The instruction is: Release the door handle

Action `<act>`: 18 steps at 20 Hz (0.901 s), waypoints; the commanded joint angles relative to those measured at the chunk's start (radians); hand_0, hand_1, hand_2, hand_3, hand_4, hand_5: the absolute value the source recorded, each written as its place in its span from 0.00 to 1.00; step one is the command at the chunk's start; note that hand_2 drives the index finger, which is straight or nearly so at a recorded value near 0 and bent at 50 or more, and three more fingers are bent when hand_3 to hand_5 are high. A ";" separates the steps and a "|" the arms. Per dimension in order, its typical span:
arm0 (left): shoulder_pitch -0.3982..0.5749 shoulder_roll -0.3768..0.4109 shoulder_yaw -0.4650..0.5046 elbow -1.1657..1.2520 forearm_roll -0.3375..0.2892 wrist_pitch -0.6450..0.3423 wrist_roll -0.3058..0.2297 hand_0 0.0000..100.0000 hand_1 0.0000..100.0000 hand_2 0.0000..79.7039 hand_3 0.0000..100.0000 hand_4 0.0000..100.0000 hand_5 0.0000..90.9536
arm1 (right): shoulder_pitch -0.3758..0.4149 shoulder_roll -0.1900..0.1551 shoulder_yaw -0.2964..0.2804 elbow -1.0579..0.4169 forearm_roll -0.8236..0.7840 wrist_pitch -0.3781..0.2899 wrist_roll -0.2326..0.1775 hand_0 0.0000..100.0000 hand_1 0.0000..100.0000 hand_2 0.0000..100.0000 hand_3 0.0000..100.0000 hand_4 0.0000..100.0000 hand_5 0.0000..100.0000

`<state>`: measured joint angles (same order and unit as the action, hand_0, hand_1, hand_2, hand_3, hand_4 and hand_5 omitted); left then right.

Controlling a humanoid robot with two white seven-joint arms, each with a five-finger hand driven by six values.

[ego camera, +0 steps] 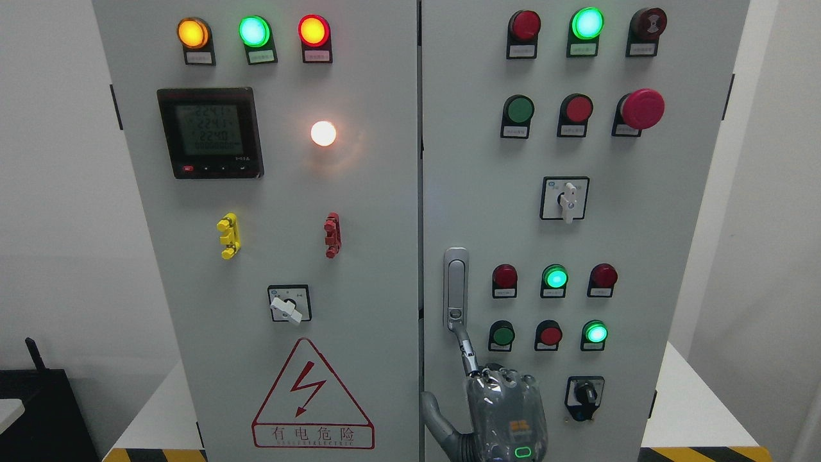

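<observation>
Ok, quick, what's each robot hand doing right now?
Right robot hand: just below the door handle, reaching its lower end; mostly shut.
Left robot hand: not in view.

A small screen (210,133) with numbers sits at ten o'clock. Above it shine an orange light (193,33), a green light (254,31) and a red light (313,30). A big red button (642,108) sits at two o'clock. A lightning sign (312,398) sits at seven o'clock.
</observation>
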<state>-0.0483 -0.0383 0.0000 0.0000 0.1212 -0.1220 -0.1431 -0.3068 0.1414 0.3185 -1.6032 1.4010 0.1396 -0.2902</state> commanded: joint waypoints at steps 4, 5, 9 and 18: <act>0.001 0.000 0.011 0.017 0.000 0.001 0.000 0.12 0.39 0.00 0.00 0.00 0.00 | 0.000 0.000 -0.002 0.003 0.001 0.001 0.016 0.35 0.28 0.00 1.00 0.94 1.00; -0.001 0.000 0.011 0.017 0.000 0.001 0.000 0.12 0.39 0.00 0.00 0.00 0.00 | 0.000 0.000 -0.002 0.003 0.001 0.001 0.016 0.35 0.28 0.00 1.00 0.94 1.00; -0.001 0.000 0.011 0.017 0.000 0.001 0.000 0.12 0.39 0.00 0.00 0.00 0.00 | 0.001 0.000 -0.004 0.003 0.001 0.001 0.016 0.35 0.28 0.00 1.00 0.94 1.00; 0.001 0.000 0.011 0.017 0.000 -0.001 0.000 0.12 0.39 0.00 0.00 0.00 0.00 | 0.002 0.000 -0.004 0.003 0.001 0.001 0.017 0.35 0.28 0.00 1.00 0.94 1.00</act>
<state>-0.0484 -0.0383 0.0000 0.0000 0.1212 -0.1220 -0.1431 -0.3058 0.1412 0.3158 -1.6009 1.4020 0.1405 -0.2746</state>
